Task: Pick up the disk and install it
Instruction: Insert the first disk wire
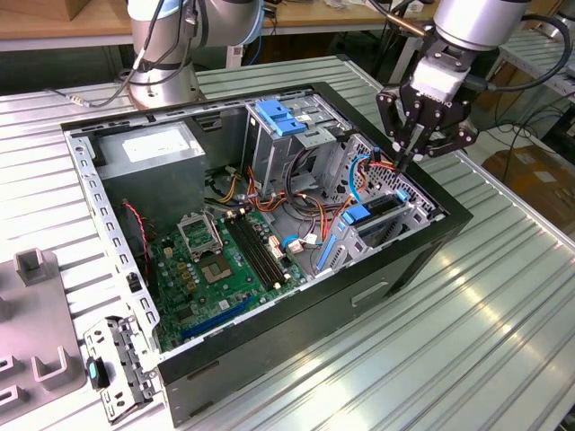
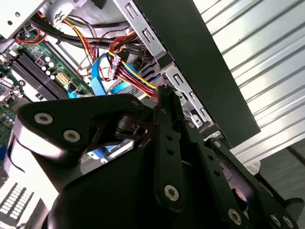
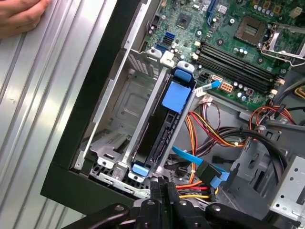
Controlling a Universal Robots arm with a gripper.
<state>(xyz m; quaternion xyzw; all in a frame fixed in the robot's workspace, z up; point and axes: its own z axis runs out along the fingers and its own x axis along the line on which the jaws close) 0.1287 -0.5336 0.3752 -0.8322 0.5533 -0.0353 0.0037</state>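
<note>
One black gripper (image 1: 409, 160) hangs over the corner of the open computer case (image 1: 269, 350) at the exterior view's right, and we see its two slim metal fingers (image 3: 162, 193) almost closed, most likely with something between them. The case is a black-walled box with bare grey sheet metal inside, lying on a ribbed aluminium table (image 1: 467, 341).

In the first wrist view the disk (image 3: 159, 138) sits in the silver perforated drive cage (image 3: 119, 114), stood on its edge so that we see a narrow dark strip framed by silver metal rails, with a matte blue tab at one end and a smaller light-blue clip at the other. Its long axis runs from the gripper's end of the cage toward the green motherboard (image 3: 228, 43), roughly parallel to the case's black side wall. The gripper tips hover just beyond the clip end, apart from the disk.

Bundled red, yellow and orange wires (image 3: 205, 129) and a flat blue ribbon cable (image 3: 190, 157) loop beside the cage. A person's hand (image 3: 19, 16) rests on the table outside the case.
</note>
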